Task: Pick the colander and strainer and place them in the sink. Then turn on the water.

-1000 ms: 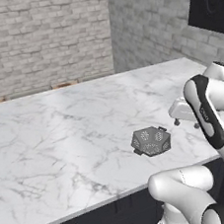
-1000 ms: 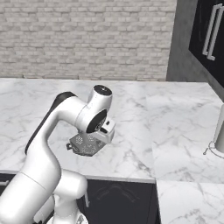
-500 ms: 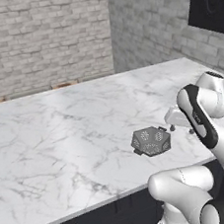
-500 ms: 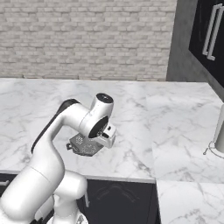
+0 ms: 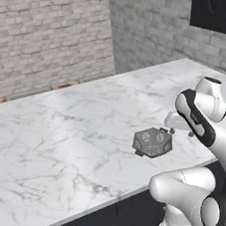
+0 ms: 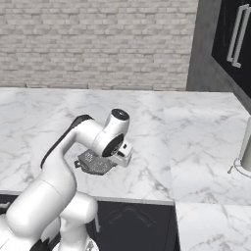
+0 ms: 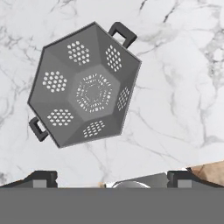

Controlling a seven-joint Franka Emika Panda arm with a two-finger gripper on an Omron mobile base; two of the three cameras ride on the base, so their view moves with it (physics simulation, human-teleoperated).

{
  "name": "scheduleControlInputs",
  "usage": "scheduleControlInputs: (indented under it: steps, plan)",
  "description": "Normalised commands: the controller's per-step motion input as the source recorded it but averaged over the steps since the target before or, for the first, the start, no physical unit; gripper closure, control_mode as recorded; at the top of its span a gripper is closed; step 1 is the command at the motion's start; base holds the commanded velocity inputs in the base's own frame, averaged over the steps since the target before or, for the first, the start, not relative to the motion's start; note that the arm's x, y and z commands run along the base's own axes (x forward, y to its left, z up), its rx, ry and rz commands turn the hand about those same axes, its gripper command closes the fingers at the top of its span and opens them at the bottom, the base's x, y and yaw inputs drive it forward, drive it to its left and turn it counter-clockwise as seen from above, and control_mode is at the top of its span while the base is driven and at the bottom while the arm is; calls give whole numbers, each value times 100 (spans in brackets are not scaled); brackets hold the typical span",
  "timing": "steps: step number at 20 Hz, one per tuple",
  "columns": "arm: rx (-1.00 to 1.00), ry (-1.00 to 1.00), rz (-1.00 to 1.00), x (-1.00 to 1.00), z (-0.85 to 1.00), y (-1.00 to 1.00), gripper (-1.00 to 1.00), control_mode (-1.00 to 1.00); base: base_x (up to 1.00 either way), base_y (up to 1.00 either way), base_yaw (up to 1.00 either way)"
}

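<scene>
The colander (image 7: 85, 87) sits upright on the marble surface (image 5: 62, 136), its faceted bowl and two small loop handles lying to one side of the pincer (image 7: 111, 178), a little ahead of the fingertips and not touched by them. The pincer hangs beside it with its jaws spread wide and nothing between them. In the base views the colander (image 5: 152, 142) rests near the surface's front edge, just beside the hand. By this showing the task is at its very start: the colander is not yet grasped, so its pick, its placing in the sink, the strainer's turn and the water all remain to be done.
</scene>
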Motion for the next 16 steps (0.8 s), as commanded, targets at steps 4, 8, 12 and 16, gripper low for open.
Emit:
scheduleControlInputs:
  steps: [4, 8, 12, 16]
  plan:
    - [0, 0, 0, 20, -22, 0, -100, -100, 0, 0, 0]
    - [0, 0, 0, 16, -12, 0, -100, -100, 0, 0, 0]
    - [0, 0, 0, 14, -10, 0, -100, -100, 0, 0, 0]
    - [0, 0, 0, 15, -11, 0, -100, -100, 0, 0, 0]
